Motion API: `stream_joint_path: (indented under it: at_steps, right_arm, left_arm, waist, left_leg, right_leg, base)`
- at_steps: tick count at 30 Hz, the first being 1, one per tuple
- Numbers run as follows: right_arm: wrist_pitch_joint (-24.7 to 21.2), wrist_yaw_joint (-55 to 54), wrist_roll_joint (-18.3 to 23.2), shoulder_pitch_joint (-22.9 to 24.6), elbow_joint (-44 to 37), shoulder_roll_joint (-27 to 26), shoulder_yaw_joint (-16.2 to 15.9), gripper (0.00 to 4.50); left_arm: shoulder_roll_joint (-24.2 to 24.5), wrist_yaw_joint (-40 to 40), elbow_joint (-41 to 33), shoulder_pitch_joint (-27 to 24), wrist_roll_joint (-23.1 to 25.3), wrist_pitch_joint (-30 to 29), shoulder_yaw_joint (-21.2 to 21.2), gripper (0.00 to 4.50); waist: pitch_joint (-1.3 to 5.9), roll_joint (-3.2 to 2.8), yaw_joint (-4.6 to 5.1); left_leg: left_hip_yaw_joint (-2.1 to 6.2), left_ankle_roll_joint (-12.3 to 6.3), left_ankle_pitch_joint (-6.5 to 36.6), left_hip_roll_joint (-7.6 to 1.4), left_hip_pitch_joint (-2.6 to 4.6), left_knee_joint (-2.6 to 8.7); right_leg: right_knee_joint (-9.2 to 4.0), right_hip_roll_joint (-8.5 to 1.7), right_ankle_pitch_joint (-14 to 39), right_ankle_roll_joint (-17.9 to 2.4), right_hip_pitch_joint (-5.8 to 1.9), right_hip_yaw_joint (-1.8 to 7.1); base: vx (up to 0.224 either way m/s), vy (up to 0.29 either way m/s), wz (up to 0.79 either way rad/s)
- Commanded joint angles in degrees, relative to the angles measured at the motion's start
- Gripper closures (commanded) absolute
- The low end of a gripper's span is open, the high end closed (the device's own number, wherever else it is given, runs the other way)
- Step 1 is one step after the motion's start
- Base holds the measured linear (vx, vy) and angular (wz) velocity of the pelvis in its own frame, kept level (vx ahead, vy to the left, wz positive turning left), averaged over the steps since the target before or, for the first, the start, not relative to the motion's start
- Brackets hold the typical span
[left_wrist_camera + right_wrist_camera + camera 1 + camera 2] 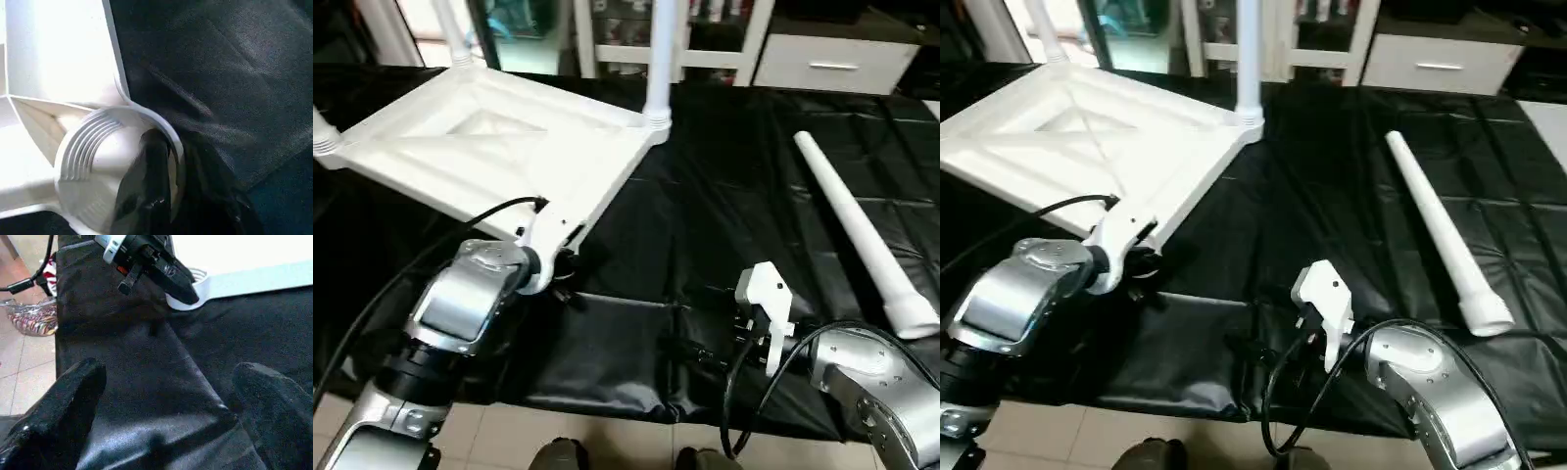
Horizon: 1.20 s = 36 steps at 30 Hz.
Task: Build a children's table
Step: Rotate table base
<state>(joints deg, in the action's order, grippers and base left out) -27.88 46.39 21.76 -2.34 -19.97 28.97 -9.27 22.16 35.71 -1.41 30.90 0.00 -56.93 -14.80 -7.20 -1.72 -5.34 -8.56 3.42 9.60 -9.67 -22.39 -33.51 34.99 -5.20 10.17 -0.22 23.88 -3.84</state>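
We note the black sheet (724, 196) covering the work table, creased and folded near the front edge. White cabinets (822, 59) stand behind it. Past the table's edge, on the tiled floor, lies a crumpled patterned wrapper (29, 316).

The table top (489, 147) lies upside down on the left part of the sheet, ribbed underside up. Three legs stand in its corners: one at the far right corner (658, 59), one at the far left (450, 29), one at the left edge (321, 132). The near corner socket (98, 166) is unfilled. The fourth leg (867, 240) lies loose on the sheet to the right, well apart from the top, wide end toward us.

Our left gripper (558, 259) sits at that near corner. Its fingers (151, 186) are nearly closed and pinch the socket's rim, one finger inside the ringed socket.

Our right gripper (161, 416) hovers low over the bare sheet between the top and the loose leg, its fingers (63, 406) spread wide, holding nothing. Between them we see the left gripper at the corner socket.
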Motion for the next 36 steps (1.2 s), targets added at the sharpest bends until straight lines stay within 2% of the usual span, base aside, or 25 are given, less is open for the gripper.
stream_joint_path:
  at_steps: [1, 6, 11, 12, 13, 15, 16, 19, 21, 23, 29, 30, 32, 33, 34, 35, 36]
  right_arm:
    - [1.0, -0.5, -0.6, -0.4, -0.1, 0.0, 0.1, 0.0]
    - [1.2, -0.7, -0.7, -0.7, 0.2, 0.0, 0.3, 0.0]
    - [1.5, -0.8, -1.0, -1.1, 0.8, 0.0, 0.3, 0.0]
    - [1.7, -0.9, -1.4, -1.2, 1.1, 0.0, 0.2, 0.0]
    - [1.8, -0.9, -1.5, -1.2, 1.2, 0.1, 0.2, 0.0]
    - [1.9, -1.0, -1.5, -1.2, 1.3, 0.1, 0.2, 0.0]
    - [1.9, -1.0, -1.5, -1.2, 1.3, 0.1, 0.2, 0.0]
    - [2.0, -1.1, -1.5, -1.3, 1.4, 0.0, 0.2, 0.0]
    - [2.2, -1.1, -1.6, -1.4, 1.5, 0.0, 0.1, 0.0]
    - [2.3, -1.1, -1.6, -1.4, 1.7, 0.0, 0.0, 0.0]
    - [2.9, -1.2, -2.3, -1.4, 2.1, -0.1, -0.1, 0.0]
    - [3.1, -1.4, -2.4, -1.4, 2.1, -0.2, 0.1, 0.0]
    - [3.3, -1.9, -2.3, -1.4, 2.1, -0.5, 0.5, 0.0]
    - [3.3, -2.2, -2.1, -1.5, 1.9, -0.6, 0.9, 0.0]
    - [3.3, -2.4, -2.0, -1.5, 1.7, -0.7, 1.0, 0.0]
    - [3.0, -2.7, -1.4, -1.4, 1.4, -1.0, 1.7, 0.0]
    - [3.0, -2.7, -1.4, -1.4, 1.4, -1.0, 1.7, 0.0]
  left_arm:
    - [-3.0, 1.3, -1.6, 0.4, -2.9, 3.6, -1.2, 4.3]
    - [-6.1, 0.1, -1.5, 0.3, -4.0, 4.1, -0.5, 4.3]
    - [-4.7, 0.6, -0.2, 0.9, -2.8, 5.9, -1.6, 4.3]
    - [-4.3, 1.2, -0.1, 0.8, -2.9, 5.8, -1.5, 3.95]
    - [-4.2, 1.4, -0.2, 0.7, -3.0, 5.5, -1.4, 3.95]
    - [-4.1, 1.5, -0.2, 0.7, -3.0, 5.4, -1.3, 3.57]
    - [-4.1, 1.5, -0.2, 0.8, -3.0, 5.3, -1.2, 3.57]
    - [-3.8, 1.2, 0.0, 0.8, -2.5, 4.9, -1.2, 3.49]
    - [-3.7, 1.1, 0.0, 0.9, -2.1, 4.5, -1.3, 3.14]
    - [-3.4, 1.3, 0.0, 0.8, -2.3, 4.2, -1.4, 3.05]
    - [-2.6, 2.6, -0.4, 0.7, -3.0, 5.7, -1.7, 2.63]
    - [-2.4, 3.3, -0.8, 0.5, -3.4, 6.3, -1.6, 2.58]
    - [-2.0, 3.7, -1.8, 0.0, -3.9, 7.3, -1.1, 2.26]
    - [-1.8, 3.5, -2.5, -0.4, -4.0, 7.9, -0.6, 2.22]
    - [-1.8, 3.3, -3.0, -0.6, -4.1, 8.3, -0.2, 2.22]
    - [-1.8, 3.4, -3.9, -0.9, -4.7, 9.6, 0.7, 2.2]
    - [-1.8, 3.4, -3.9, -0.9, -4.7, 9.6, 0.7, 2.2]
  waist:
    - [4.44, 1.08, 0.23]
    - [4.39, 1.26, -0.07]
    - [4.46, 1.37, -0.28]
    - [4.49, 1.44, -0.24]
    - [4.51, 1.42, -0.22]
    - [4.52, 1.4, -0.19]
    - [4.56, 1.4, -0.17]
    - [4.8, 1.4, -0.22]
    - [5.08, 1.29, -0.29]
    - [5.16, 1.25, -0.22]
    - [5.13, 1.29, 0.06]
    - [5.16, 1.07, -0.01]
    - [5.25, 1.05, 0.0]
    - [5.37, 0.4, -0.1]
    - [5.42, 0.47, -0.01]
    - [5.49, 0.03, -0.15]
    - [5.45, 0.24, -0.05]
  left_leg:
    - [0.23, -6.21, 8.0, -2.7, 0.69, 3.51]
    - [-0.11, -5.31, 10.1, -2.81, 0.9, 3.68]
    - [-0.37, -5.13, 10.6, -2.77, 0.71, 3.76]
    - [-0.4, -5.08, 10.5, -2.77, 0.64, 3.77]
    - [-0.36, -4.97, 10.2, -2.74, 0.53, 3.79]
    - [-0.33, -4.91, 10.1, -2.73, 0.47, 3.8]
    - [-0.32, -4.86, 9.9, -2.73, 0.48, 3.79]
    - [-0.37, -5.23, 8.7, -2.7, 0.48, 3.6]
    - [-0.36, -5.76, 7.1, -2.76, 0.43, 3.39]
    - [-0.36, -6.38, 6.4, -2.76, 0.28, 3.27]
    - [-0.34, -5.49, 9.1, -2.82, 0.38, 3.39]
    - [-0.31, -5.22, 9.3, -2.83, 0.41, 3.39]
    - [-0.3, -5.07, 9.1, -2.86, 0.41, 3.39]
    - [-0.19, -4.78, 9.3, -2.94, 0.48, 3.38]
    - [-0.24, -4.74, 9.4, -2.94, 0.48, 3.35]
    - [-0.17, -4.46, 9.9, -2.95, 0.57, 3.35]
    - [-0.22, -4.42, 10.3, -2.97, 0.56, 3.38]
  right_leg:
    - [-4.34, -3.0, 11.9, -13.3, -2.99, 2.68]
    - [-4.74, -3.14, 15.1, -11.9, -2.76, 2.88]
    - [-4.81, -3.14, 16.0, -10.5, -2.65, 2.97]
    - [-4.81, -3.15, 16.1, -10.3, -2.71, 2.97]
    - [-4.74, -3.15, 16.1, -10.1, -2.76, 2.93]
    - [-4.74, -3.15, 16.2, -9.9, -2.77, 2.9]
    - [-4.68, -3.1, 15.9, -9.9, -2.76, 2.89]
    - [-4.52, -3.13, 14.2, -10.2, -2.81, 2.9]
    - [-4.19, -3.06, 11.1, -11.1, -2.83, 2.83]
    - [-3.81, -2.94, 7.8, -12.4, -2.9, 2.72]
    - [-4.16, -3.16, 11.1, -12.2, -3.04, 2.69]
    - [-4.13, -3.13, 11.4, -12.1, -3.04, 2.66]
    - [-4.11, -3.08, 10.7, -12.2, -3.03, 2.69]
    - [-3.92, -3.11, 10.1, -12.5, -3.05, 2.67]
    - [-4.01, -3.08, 9.6, -12.6, -3.08, 2.66]
    - [-3.91, -3.09, 9.3, -13.0, -3.1, 2.64]
    - [-4.04, -3.08, 9.2, -13.2, -3.11, 2.64]
  base:
    - [0.0, 0.0, 0.0]
    - [0.0, 0.0, 0.0]
    - [0.0, 0.0, 0.0]
    - [0.0, 0.0, 0.0]
    - [0.0, 0.0, 0.0]
    - [0.0, 0.0, 0.0]
    - [0.0, 0.0, 0.0]
    - [0.0, 0.0, 0.0]
    - [0.0, 0.0, 0.0]
    - [0.0, 0.0, 0.0]
    - [0.0, 0.0, 0.0]
    - [0.0, 0.0, 0.0]
    - [0.0, 0.0, 0.0]
    - [0.0, 0.0, 0.0]
    - [0.0, 0.0, 0.0]
    - [0.0, 0.0, 0.0]
    - [0.0, 0.0, 0.0]
